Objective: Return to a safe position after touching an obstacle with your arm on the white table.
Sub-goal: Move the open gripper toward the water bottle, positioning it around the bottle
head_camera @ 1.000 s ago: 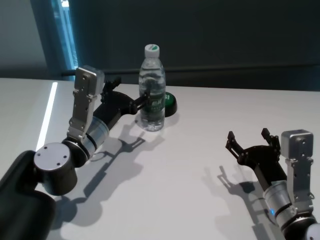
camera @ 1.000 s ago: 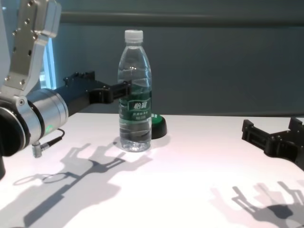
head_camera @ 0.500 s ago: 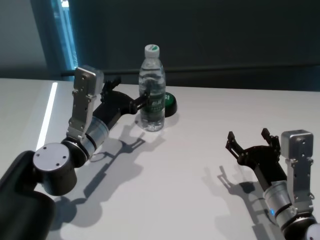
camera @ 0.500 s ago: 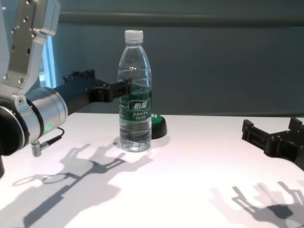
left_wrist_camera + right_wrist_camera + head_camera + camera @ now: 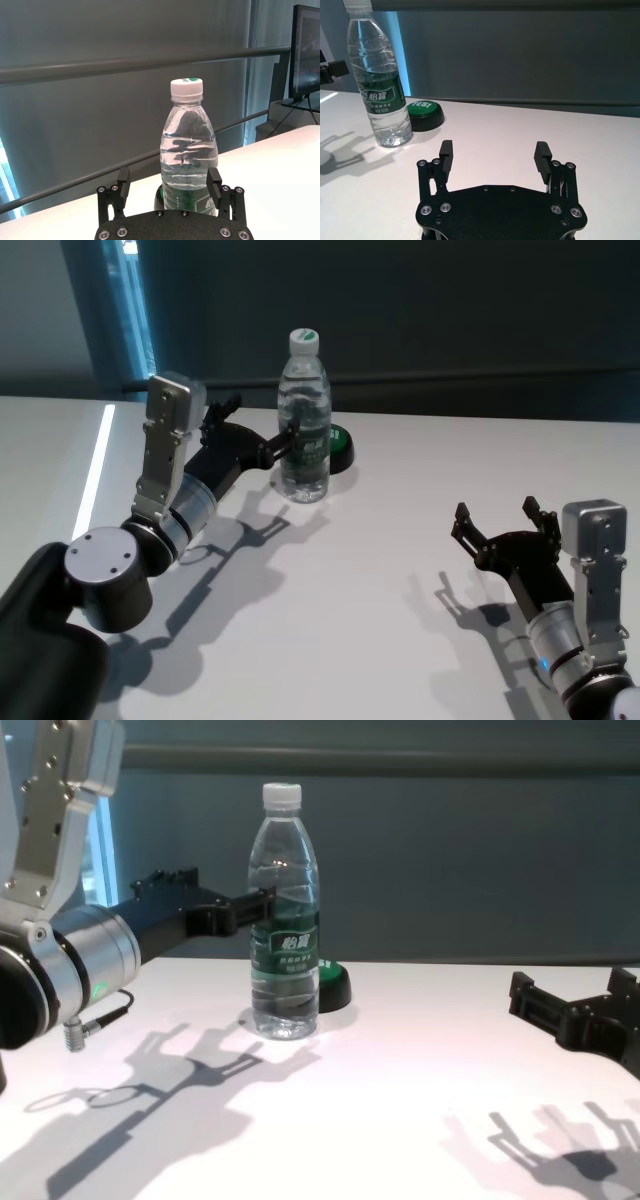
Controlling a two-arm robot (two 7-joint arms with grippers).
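Clear plastic water bottle (image 5: 304, 420) stands upright on the white table (image 5: 380, 540) — we see our left gripper (image 5: 262, 430) spread beside it; right gripper (image 5: 497, 521) spread, well apart.

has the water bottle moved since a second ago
No. The water bottle stands upright in the same spot beside the green button; the open left end effector is at its side.

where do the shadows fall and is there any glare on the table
Head view: the left gripper and water bottle cast sharp shadows toward the robot on the white table, with a bright strip near its left edge. Chest view: the right gripper casts a finger-shaped shadow, and a soft sheen lies mid-table.
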